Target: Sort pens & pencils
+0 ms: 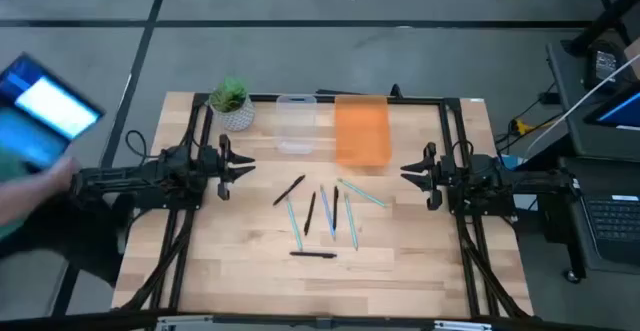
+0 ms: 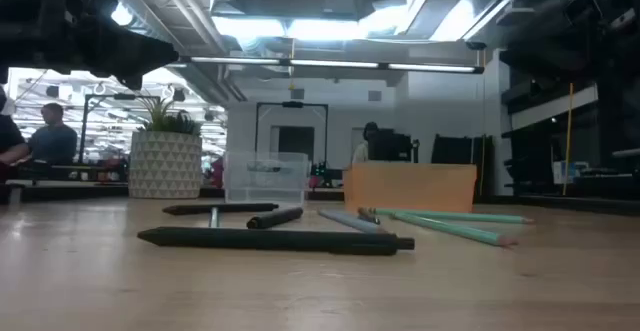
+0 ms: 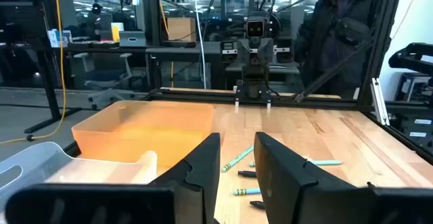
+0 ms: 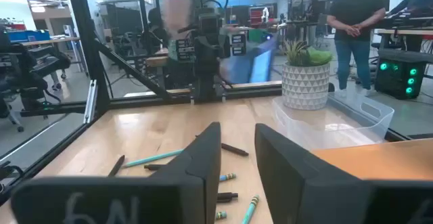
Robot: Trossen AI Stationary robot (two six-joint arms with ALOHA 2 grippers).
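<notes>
The pens & pencils lie loose and flat on the wooden table (image 1: 200, 271) at its middle. A black one (image 1: 312, 254) lies nearest the front edge, another black one (image 1: 289, 190) sits slanted at the left of the group, and a teal one (image 1: 361, 193) is at its right. In the low view the front black pen (image 2: 275, 238) lies across, with teal pencils (image 2: 450, 226) behind it. My left gripper (image 1: 240, 166) (image 3: 237, 143) hovers open at the table's left. My right gripper (image 1: 408, 171) (image 4: 237, 132) hovers open at the right. Both point at the group and touch nothing.
A clear bin (image 1: 296, 123) and an orange bin (image 1: 361, 131) stand side by side at the far edge, behind the group. A potted plant (image 1: 232, 103) is at the far left corner. A person with a tablet (image 1: 40, 111) stands beyond the table's left side.
</notes>
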